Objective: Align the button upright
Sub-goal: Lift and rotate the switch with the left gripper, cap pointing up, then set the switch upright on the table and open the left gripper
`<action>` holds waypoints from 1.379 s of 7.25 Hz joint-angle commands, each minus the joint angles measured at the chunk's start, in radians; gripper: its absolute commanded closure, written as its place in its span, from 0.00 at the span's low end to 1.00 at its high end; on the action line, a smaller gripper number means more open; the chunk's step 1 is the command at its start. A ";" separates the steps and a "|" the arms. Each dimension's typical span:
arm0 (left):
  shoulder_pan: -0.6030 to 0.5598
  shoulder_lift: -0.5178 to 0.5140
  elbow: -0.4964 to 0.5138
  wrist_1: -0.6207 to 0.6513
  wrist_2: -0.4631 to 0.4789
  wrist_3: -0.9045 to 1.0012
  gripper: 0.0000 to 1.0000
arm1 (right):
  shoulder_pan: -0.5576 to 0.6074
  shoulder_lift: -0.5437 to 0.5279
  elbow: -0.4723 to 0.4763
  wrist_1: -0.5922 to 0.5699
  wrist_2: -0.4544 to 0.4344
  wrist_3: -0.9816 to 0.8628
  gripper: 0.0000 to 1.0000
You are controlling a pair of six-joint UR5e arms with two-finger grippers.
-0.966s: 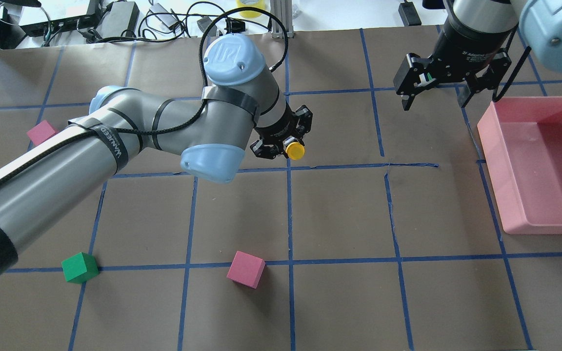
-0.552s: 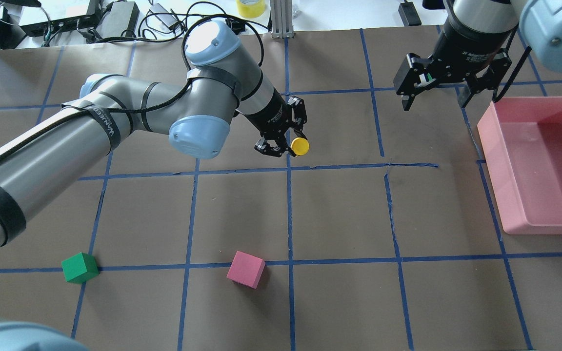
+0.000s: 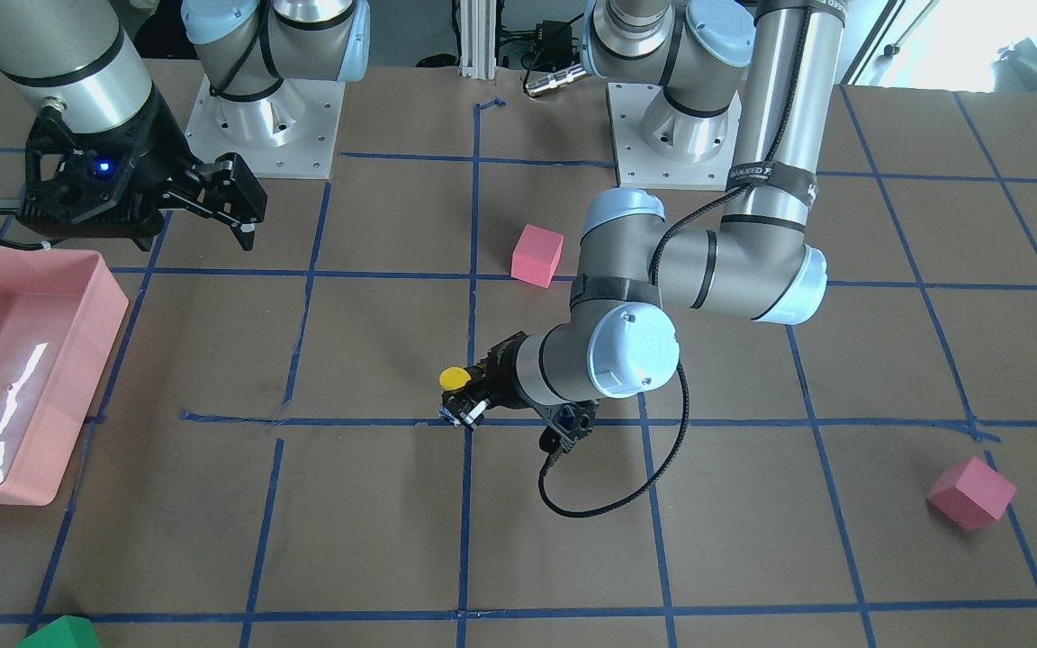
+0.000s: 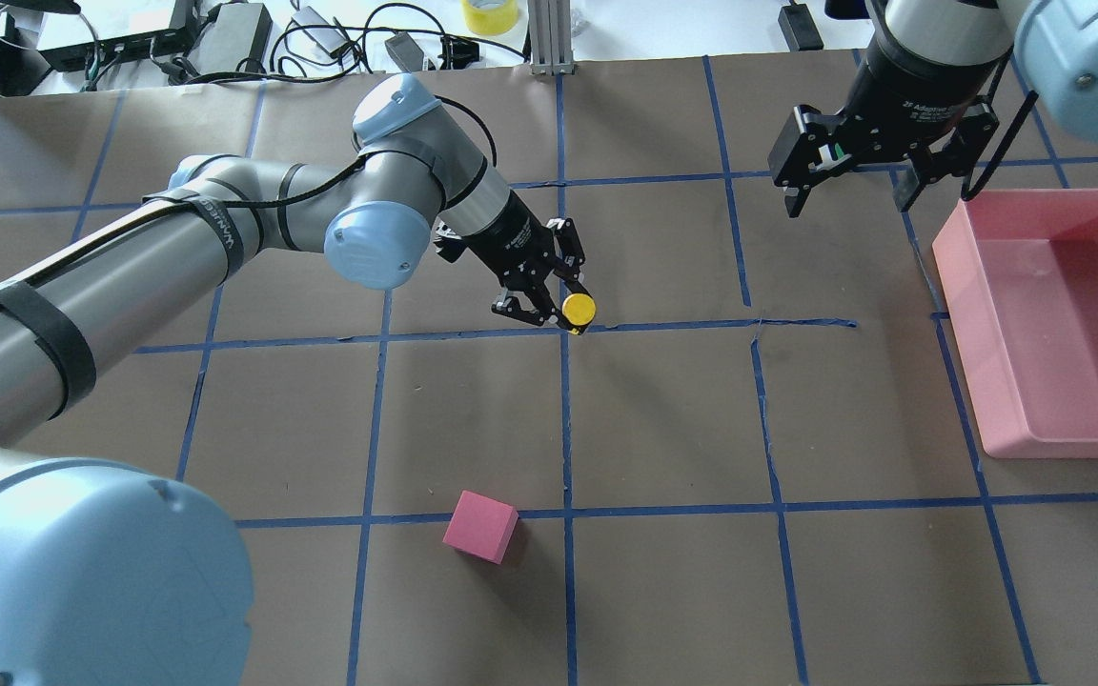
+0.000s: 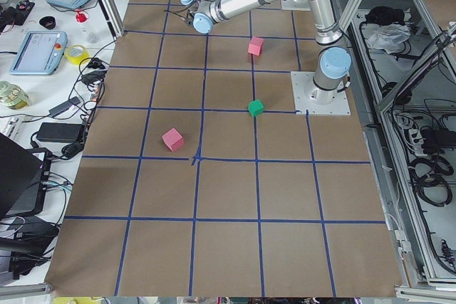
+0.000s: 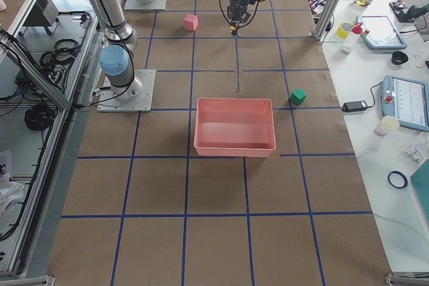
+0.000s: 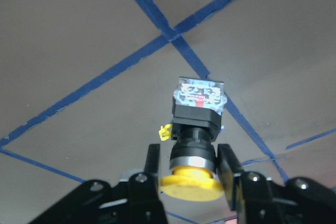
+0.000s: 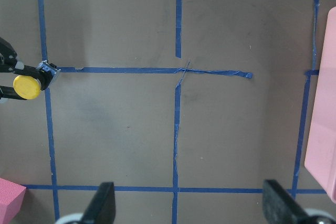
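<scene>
Item: one button (image 7: 197,129). You will find it clamped by its black body between the fingers of the left gripper (image 7: 190,163). The round yellow mushroom cap sits nearest the wrist. The silvery square terminal base points away, down toward a blue tape crossing (image 7: 169,34). It is tilted, cap uppermost. The base does not touch the table.

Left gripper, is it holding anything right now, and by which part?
The left gripper holds the button by the collar just behind its yellow cap, one finger each side, terminal base toward the table. The right gripper is open, empty.
</scene>
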 commanded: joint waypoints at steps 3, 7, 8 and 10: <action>0.022 -0.015 -0.005 -0.026 -0.059 0.021 0.94 | 0.000 0.000 0.001 0.000 0.000 0.000 0.00; 0.022 -0.017 -0.007 -0.021 -0.052 0.032 0.35 | 0.000 0.001 0.001 0.000 0.000 0.000 0.00; 0.022 -0.003 0.000 -0.021 -0.049 0.030 0.30 | 0.000 0.000 0.001 -0.006 -0.003 -0.003 0.00; 0.034 0.066 0.035 -0.032 -0.011 0.033 0.23 | -0.002 0.000 0.001 -0.008 0.003 -0.006 0.00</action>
